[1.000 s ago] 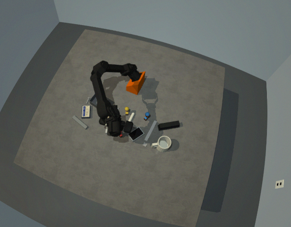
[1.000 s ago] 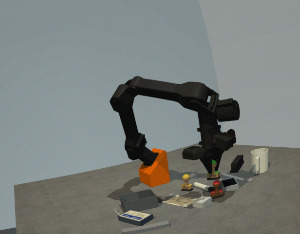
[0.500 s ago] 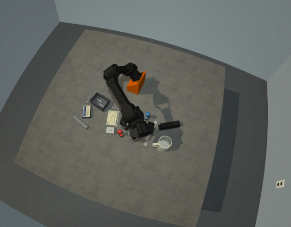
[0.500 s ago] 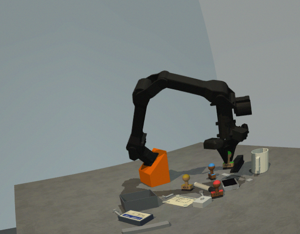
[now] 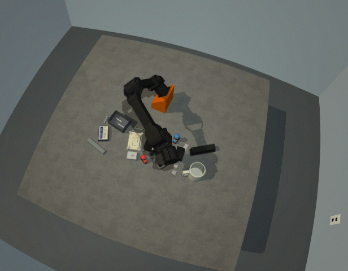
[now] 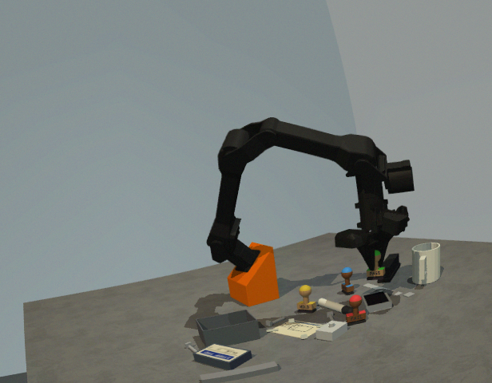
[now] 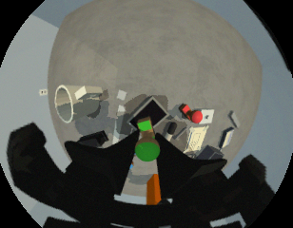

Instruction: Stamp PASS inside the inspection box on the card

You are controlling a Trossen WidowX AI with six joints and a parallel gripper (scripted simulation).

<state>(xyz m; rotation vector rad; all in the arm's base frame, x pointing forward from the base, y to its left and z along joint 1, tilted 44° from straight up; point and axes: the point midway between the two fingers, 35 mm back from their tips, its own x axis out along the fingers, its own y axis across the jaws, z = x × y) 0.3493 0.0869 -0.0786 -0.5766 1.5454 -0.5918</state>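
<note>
Exterior view has the black six-joint arm arched over from its orange wedge-shaped base (image 5: 159, 105) (image 6: 254, 286) (image 7: 153, 190), and from where I'm standing the black gripper (image 5: 168, 156) (image 6: 376, 263) (image 7: 146, 133) points down, closed firmly on the wooden PASS stamp with the green knob (image 6: 375, 272) (image 7: 147, 149). That stamp is upright between the fingers, near the grey-rimmed black ink pad (image 5: 161, 167) (image 6: 376, 302) (image 7: 151, 114) and apart from it. The gripper hides the stamp from above.

Next to the pad stand the red-knobbed FAIL stamp (image 5: 143, 158) (image 6: 355, 309) (image 7: 196, 116) and a cream marker with a black end (image 6: 333, 305) (image 7: 170, 130). The yellow-knobbed HOLD stamp (image 6: 305, 298) and a blue-knobbed stamp (image 5: 176, 136) (image 6: 347, 280) stand apart from each other on the grey bench (image 5: 109, 186) (image 6: 444, 341) (image 7: 161, 47).

The cream inspection card (image 5: 134, 141) (image 6: 295, 329) (image 7: 197, 138) lies flat, well away from the held stamp; I can't make out whether its box carries a print. A tall cream mug (image 5: 196, 174) (image 6: 426, 262) (image 7: 91, 90) stands upright on the far side of the pad from the card.
</note>
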